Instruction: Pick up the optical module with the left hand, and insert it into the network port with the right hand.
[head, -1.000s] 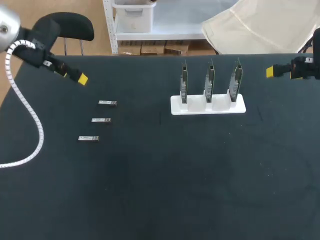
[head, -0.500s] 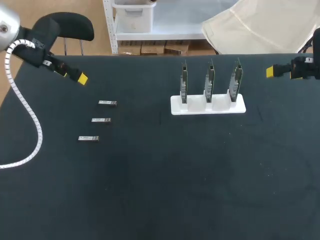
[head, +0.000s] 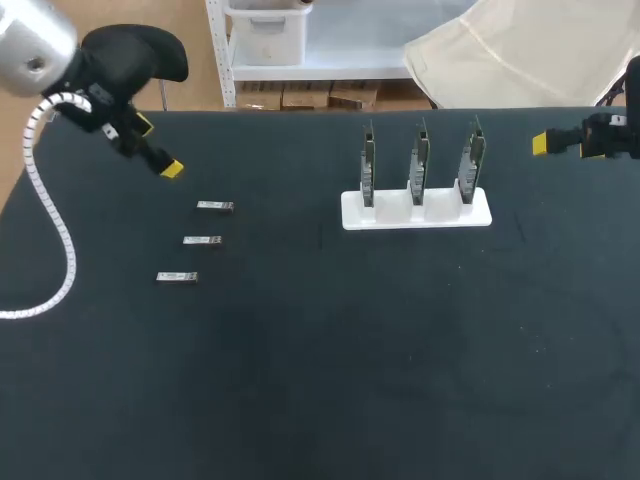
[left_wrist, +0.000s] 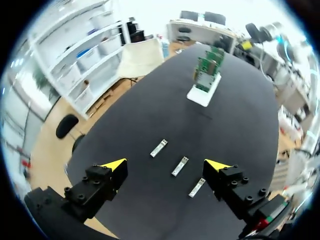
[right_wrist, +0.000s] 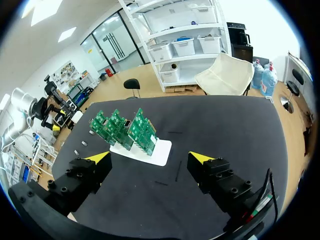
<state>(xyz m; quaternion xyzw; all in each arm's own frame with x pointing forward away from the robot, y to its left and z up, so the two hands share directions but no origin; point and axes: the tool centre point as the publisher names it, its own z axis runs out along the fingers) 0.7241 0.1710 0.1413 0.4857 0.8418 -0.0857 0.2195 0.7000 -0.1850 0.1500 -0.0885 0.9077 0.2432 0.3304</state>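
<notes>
**Both grippers wide and empty — modules untouched on the table**

Three modules lie in a slanted row on the left part of the black table, each apart from the next, with nothing touching them. The left gripper hangs over the back-left of the table, near the far end of the row. From overhead both of its yellow tips show. Its own wrist view settles the matter: the fingers stand spread wide with nothing between them. The modules lie on the cloth ahead of the gap. A white coiled cable loops down from the left arm.

Well apart from the row, towards the back and right of the middle, a white stand holds three green boards upright, side by side. The ports on them are too small to make out.

The right gripper sits at the right edge of the table — beside the stand, not touching it. In its wrist view its fingers are likewise wide apart and hold nothing. The stand and boards are ahead of it.
</notes>
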